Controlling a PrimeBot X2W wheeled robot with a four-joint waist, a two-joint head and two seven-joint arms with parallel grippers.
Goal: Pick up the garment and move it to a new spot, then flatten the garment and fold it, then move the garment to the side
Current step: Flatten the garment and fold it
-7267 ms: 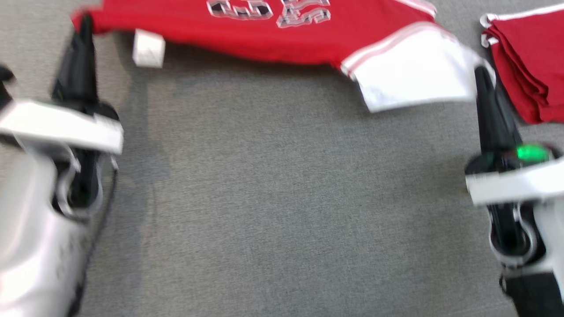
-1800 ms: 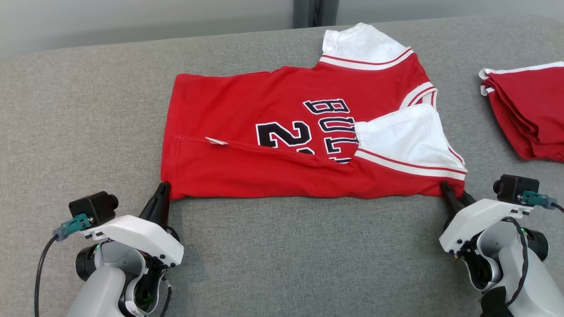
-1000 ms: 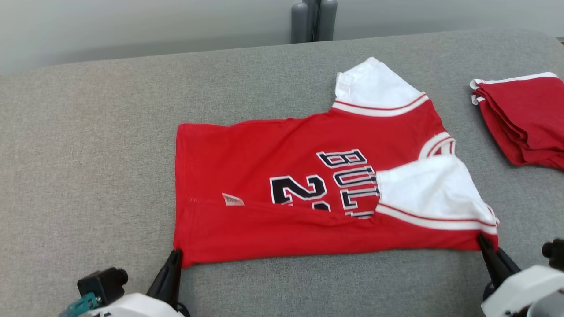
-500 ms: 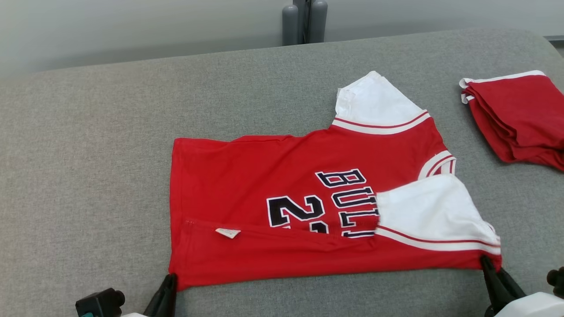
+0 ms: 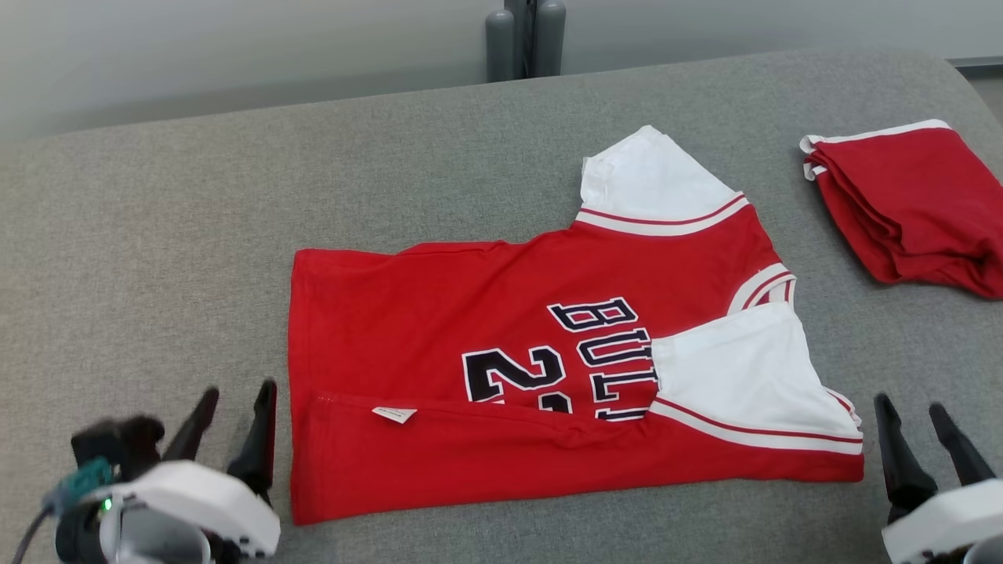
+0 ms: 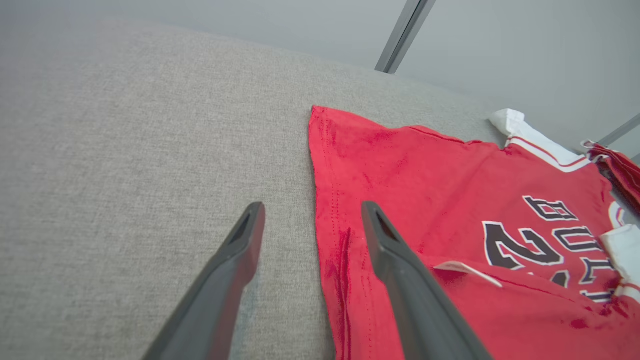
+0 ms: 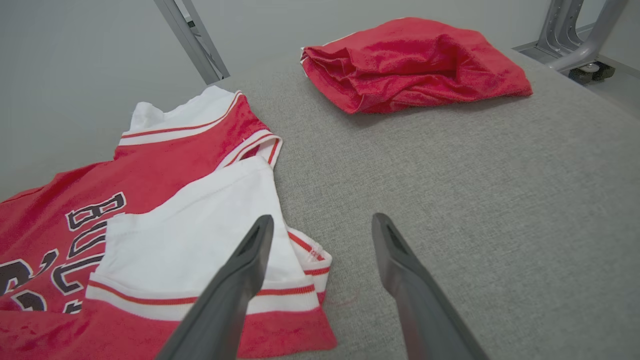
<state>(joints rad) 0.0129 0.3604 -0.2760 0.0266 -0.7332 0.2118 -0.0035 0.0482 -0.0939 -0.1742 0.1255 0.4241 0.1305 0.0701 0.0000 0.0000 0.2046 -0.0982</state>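
The garment (image 5: 439,329) is a red jersey with white sleeves and dark lettering, lying on the grey surface with its near long edge folded over the front. My left gripper (image 5: 233,393) stands open just left of the jersey's near left corner, fingers clear of the cloth. In the left wrist view the garment (image 6: 450,200) lies to the right of the open left gripper (image 6: 310,212). My right gripper (image 5: 909,407) is open just right of the near right corner. The right wrist view shows the open right gripper (image 7: 322,222) beside the white sleeve of the garment (image 7: 190,220).
A second red garment (image 5: 909,204), folded into a pile, lies at the far right of the grey padded surface (image 5: 157,235); it also appears as the red pile (image 7: 415,60) in the right wrist view. Grey posts (image 5: 521,39) stand behind the far edge.
Both grippers have opened and let go of the jersey's near corners, and now sit slightly apart from the cloth. The head camera has shifted a little.
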